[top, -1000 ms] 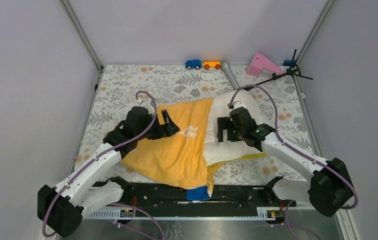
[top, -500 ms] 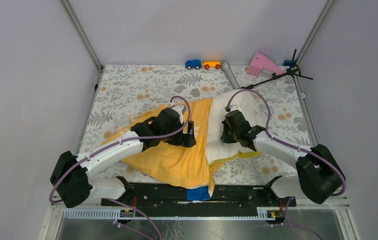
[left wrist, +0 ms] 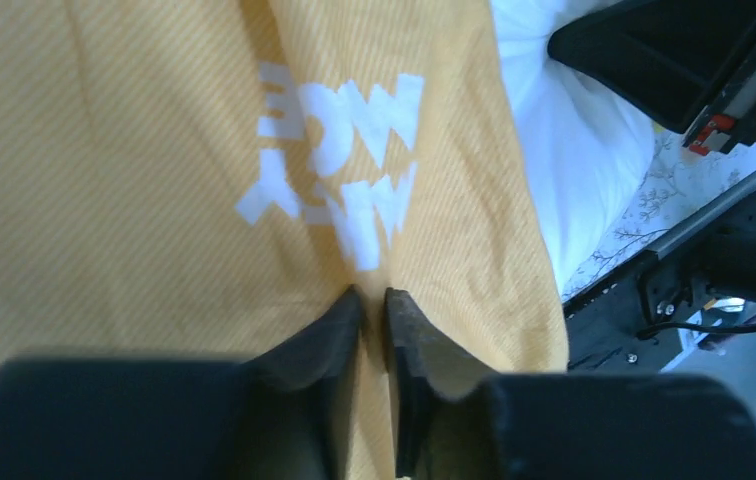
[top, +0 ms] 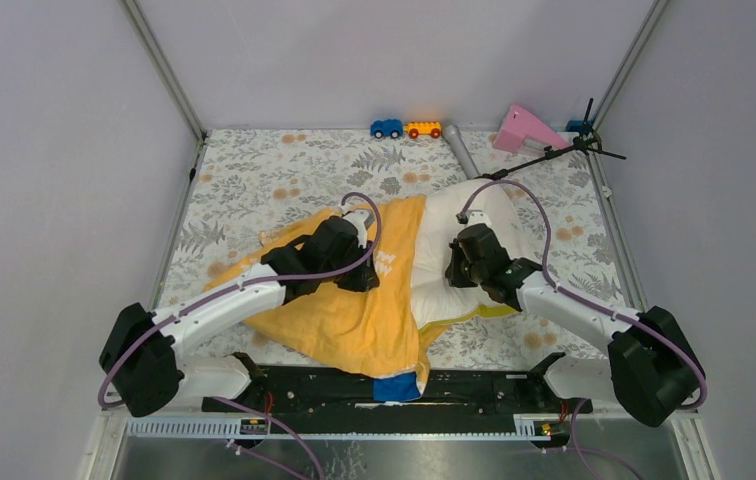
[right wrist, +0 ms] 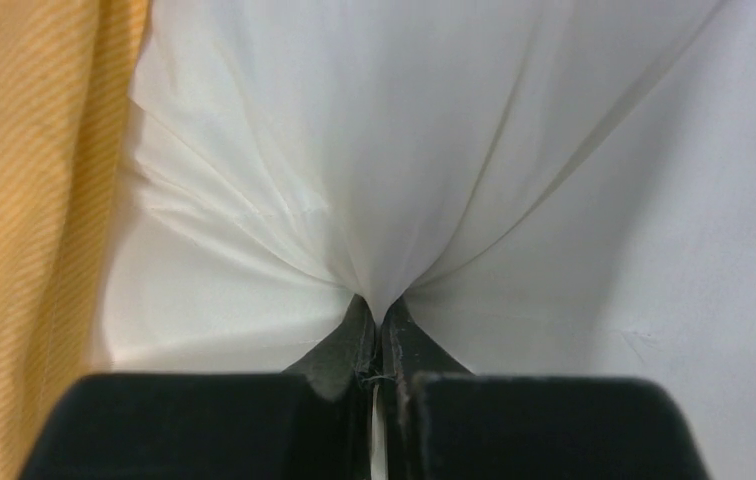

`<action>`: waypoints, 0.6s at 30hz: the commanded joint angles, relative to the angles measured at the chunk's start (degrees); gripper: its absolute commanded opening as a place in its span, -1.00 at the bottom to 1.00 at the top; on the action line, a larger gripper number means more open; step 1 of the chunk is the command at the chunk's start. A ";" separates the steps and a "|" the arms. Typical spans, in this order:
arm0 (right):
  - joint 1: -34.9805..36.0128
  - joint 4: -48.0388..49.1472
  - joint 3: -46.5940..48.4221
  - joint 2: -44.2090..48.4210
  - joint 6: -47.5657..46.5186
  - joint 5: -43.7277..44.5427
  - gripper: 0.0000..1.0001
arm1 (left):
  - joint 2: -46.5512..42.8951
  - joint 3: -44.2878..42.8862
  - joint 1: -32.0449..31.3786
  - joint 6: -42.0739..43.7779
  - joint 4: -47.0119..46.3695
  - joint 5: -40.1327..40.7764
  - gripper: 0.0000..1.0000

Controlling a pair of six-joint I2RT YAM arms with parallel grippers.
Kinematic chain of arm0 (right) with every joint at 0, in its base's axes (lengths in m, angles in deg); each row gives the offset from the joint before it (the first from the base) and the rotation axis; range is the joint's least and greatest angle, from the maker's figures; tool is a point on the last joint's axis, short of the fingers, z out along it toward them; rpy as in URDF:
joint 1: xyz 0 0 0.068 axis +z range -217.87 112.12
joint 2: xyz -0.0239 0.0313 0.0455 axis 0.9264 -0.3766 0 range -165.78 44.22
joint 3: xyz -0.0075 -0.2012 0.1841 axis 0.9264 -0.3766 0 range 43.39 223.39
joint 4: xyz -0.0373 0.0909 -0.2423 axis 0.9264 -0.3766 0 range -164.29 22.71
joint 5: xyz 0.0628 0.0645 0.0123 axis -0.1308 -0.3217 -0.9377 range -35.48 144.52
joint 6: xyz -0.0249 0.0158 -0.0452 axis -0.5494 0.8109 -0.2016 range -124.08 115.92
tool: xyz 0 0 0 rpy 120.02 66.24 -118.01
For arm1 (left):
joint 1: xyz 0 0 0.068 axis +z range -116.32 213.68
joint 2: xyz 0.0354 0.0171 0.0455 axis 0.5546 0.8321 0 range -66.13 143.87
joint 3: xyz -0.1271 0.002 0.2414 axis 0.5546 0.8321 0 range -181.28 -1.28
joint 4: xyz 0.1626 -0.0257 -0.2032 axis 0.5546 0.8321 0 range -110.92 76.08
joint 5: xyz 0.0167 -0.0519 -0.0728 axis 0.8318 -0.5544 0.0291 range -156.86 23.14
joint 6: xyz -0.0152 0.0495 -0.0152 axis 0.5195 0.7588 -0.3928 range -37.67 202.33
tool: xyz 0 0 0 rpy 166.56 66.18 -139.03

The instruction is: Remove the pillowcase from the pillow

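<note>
- Left gripper (left wrist: 374,298) clenched on a fold of the orange-yellow pillowcase (left wrist: 134,130) (just beside its white lettering (left wrist: 344,150)).
- Right gripper (right wrist: 376,305) pinching the white pillow (right wrist: 434,140).

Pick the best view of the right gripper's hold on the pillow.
Right wrist: right gripper shut on a pillow fold, creases fanning from its tips. Top external hides the jaws under the wrist. Left wrist shows only a pillow strip beside the pillowcase.

1. The pillowcase (left wrist: 134,150) is matt orange-yellow cloth with a fine ribbed weave and flat white print.
2. The pillow (right wrist: 454,150) is smooth white cloth, faintly glossy.
3. The table mat (top: 284,170) looks matt, flower-printed.
</note>
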 commanded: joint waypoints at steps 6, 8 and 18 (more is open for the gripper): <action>0.39 -1.76 -2.13 8.41 2.58 13.24 -1.00 | -6.72 2.84 2.28 -5.28 -6.97 0.54 -1.00; 0.37 -3.73 -2.69 11.25 4.90 20.22 -1.00 | -10.32 6.66 8.96 -9.42 -9.65 -1.92 -1.00; 0.09 -8.82 -6.08 31.61 8.27 40.83 -1.00 | -30.90 12.80 34.28 -14.03 0.56 12.62 -1.00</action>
